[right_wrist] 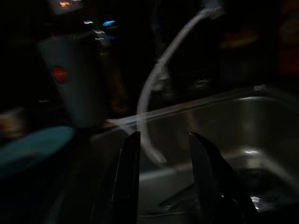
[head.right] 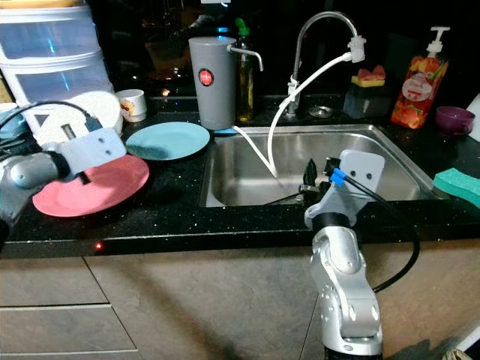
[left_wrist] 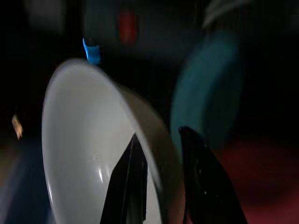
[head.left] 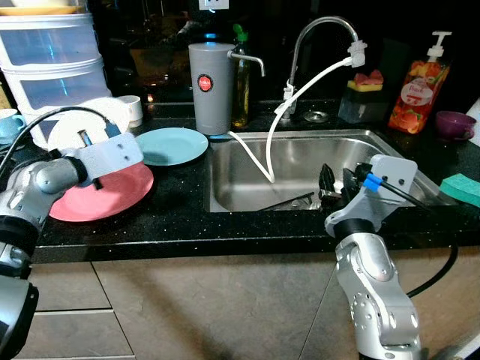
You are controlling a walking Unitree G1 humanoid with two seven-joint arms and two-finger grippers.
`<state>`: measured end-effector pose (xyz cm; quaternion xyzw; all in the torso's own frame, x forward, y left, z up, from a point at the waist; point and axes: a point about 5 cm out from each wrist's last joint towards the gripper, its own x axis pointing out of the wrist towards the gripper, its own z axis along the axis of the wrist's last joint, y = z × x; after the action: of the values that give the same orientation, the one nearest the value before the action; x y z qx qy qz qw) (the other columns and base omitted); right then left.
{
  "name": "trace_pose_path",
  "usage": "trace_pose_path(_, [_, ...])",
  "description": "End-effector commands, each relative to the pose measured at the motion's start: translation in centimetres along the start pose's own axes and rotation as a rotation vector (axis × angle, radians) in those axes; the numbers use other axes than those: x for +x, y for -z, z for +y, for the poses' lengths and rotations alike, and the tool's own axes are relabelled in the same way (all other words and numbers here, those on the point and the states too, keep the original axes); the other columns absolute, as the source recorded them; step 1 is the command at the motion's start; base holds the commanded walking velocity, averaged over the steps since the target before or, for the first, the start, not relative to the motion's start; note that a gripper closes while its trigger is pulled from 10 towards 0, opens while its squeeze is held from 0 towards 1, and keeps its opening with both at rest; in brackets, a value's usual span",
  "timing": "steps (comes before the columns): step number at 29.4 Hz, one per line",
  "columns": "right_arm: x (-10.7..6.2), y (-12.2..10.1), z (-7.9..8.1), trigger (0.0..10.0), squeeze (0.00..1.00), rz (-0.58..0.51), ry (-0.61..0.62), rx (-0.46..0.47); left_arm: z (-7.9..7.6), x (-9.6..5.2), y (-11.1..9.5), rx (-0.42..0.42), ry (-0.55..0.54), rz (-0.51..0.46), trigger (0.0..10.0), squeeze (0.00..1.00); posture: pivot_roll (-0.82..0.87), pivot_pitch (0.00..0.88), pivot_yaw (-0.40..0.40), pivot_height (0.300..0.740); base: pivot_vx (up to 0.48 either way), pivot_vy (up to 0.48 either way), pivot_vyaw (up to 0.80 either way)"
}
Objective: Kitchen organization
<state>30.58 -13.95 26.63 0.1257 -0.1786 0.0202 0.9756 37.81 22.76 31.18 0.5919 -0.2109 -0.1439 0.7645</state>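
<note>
Over pink plate [head.left: 101, 195], left gripper [left_wrist: 159, 154] pinches white bowl [left_wrist: 93, 149] rim; right gripper [right_wrist: 163, 172] parted, empty, above sink [head.left: 300, 161]; next: set bowl down.

The left gripper [left_wrist: 159, 177] hides part of the white bowl's [left_wrist: 88, 140] rim, and that bowl runs off the bottom edge. In the head views the white bowl [head.left: 82, 124] sits mostly behind the left arm. The pink plate [head.left: 101, 193] is partly covered by the wrist housing. The right wrist picture is dark and blurred; the grey canister [right_wrist: 74, 79] shows little detail. At far right the sponge [head.left: 463, 187] is cut by the edge.
</note>
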Motion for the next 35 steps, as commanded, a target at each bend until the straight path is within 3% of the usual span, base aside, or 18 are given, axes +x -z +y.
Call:
trace_pose_path(1, [0.2,0.2,0.9,10.0,0.00,0.035,-0.060,0.042,-0.8,0.3,-1.4,0.047,0.014,-0.090,10.0,0.00,0.05,0.101,0.001,0.740,0.000,0.000,0.00])
trace_pose_path(3, [0.5,0.0,1.8,10.0,0.00,0.030,-0.100,0.057,-1.5,0.7,-3.3,0.018,-0.016,-0.206,10.0,0.00,0.06,0.098,0.001,0.740,0.000,0.000,0.00])
trace_pose_path(5, [1.1,-0.3,3.4,10.0,0.00,0.046,-0.166,0.146,-3.1,1.4,-5.6,0.000,-0.024,-0.314,10.0,0.00,0.05,0.096,-0.001,0.740,0.000,0.000,0.00])
trace_pose_path(9, [1.7,-0.6,5.5,10.0,0.00,0.082,-0.256,0.297,-5.4,2.1,-8.2,0.020,0.003,-0.422,10.0,0.00,0.05,0.096,-0.004,0.740,0.000,0.000,0.00])
trace_pose_path(12, [1.7,-0.2,6.9,10.0,0.00,0.157,-0.349,0.290,-6.4,2.5,-9.9,0.049,0.007,-0.508,10.0,0.00,0.04,0.098,-0.007,0.740,0.000,0.000,0.00])
trace_pose_path(16, [1.8,0.4,7.0,10.0,0.00,0.193,-0.337,0.228,-6.8,2.7,-10.1,0.055,0.027,-0.518,10.0,0.00,0.03,0.101,0.001,0.740,0.000,0.000,0.00])
trace_pose_path(22, [2.0,0.4,6.2,10.0,0.00,0.186,-0.299,0.205,-7.0,2.4,-9.5,0.017,0.022,-0.476,10.0,0.00,0.03,0.102,0.004,0.740,0.000,0.000,0.00])
trace_pose_path(23, [2.0,0.4,5.9,10.0,0.00,0.179,-0.285,0.159,-7.0,2.4,-9.2,-0.007,0.015,-0.457,10.0,0.00,0.03,0.104,0.006,0.740,0.000,0.000,0.00])
trace_pose_path(26, [1.9,0.6,5.6,10.0,0.00,0.182,-0.268,0.142,-6.9,2.5,-8.7,-0.055,-0.007,-0.411,10.0,0.00,0.03,0.104,0.006,0.740,0.000,0.000,0.00])
trace_pose_path(29, [1.7,0.5,5.6,10.0,0.00,0.171,-0.275,0.116,-6.1,3.1,-6.9,-0.250,-0.063,-0.251,10.0,0.00,0.03,0.104,0.006,0.740,0.000,0.000,0.00])
trace_pose_path(30, [1.7,0.3,5.6,10.0,0.00,0.149,-0.280,0.081,-6.0,3.4,-5.8,-0.384,-0.059,-0.157,10.0,0.00,0.03,0.104,0.006,0.740,0.000,0.000,0.00])
trace_pose_path(31, [1.7,0.3,5.6,10.0,0.00,0.149,-0.280,0.081,-6.0,3.4,-5.8,-0.384,-0.059,-0.157,10.0,0.00,0.03,0.104,0.006,0.740,0.000,0.000,0.00])
trace_pose_path(33, [1.7,0.0,5.5,10.0,0.00,0.122,-0.285,0.044,-5.9,3.4,-5.0,-0.510,-0.053,-0.093,10.0,0.00,0.04,0.107,0.004,0.740,0.000,0.000,0.00])
trace_pose_path(34, [1.7,0.0,5.5,10.0,0.00,0.122,-0.285,0.044,-5.9,3.4,-5.0,-0.510,-0.053,-0.093,10.0,0.00,0.04,0.107,0.004,0.740,0.000,0.000,0.00])
trace_pose_path(35, [1.7,-0.2,5.5,10.0,0.00,0.105,-0.285,0.023,-5.9,3.4,-4.7,-0.587,-0.043,-0.064,10.0,0.00,0.04,0.107,0.004,0.740,0.000,0.000,0.00])
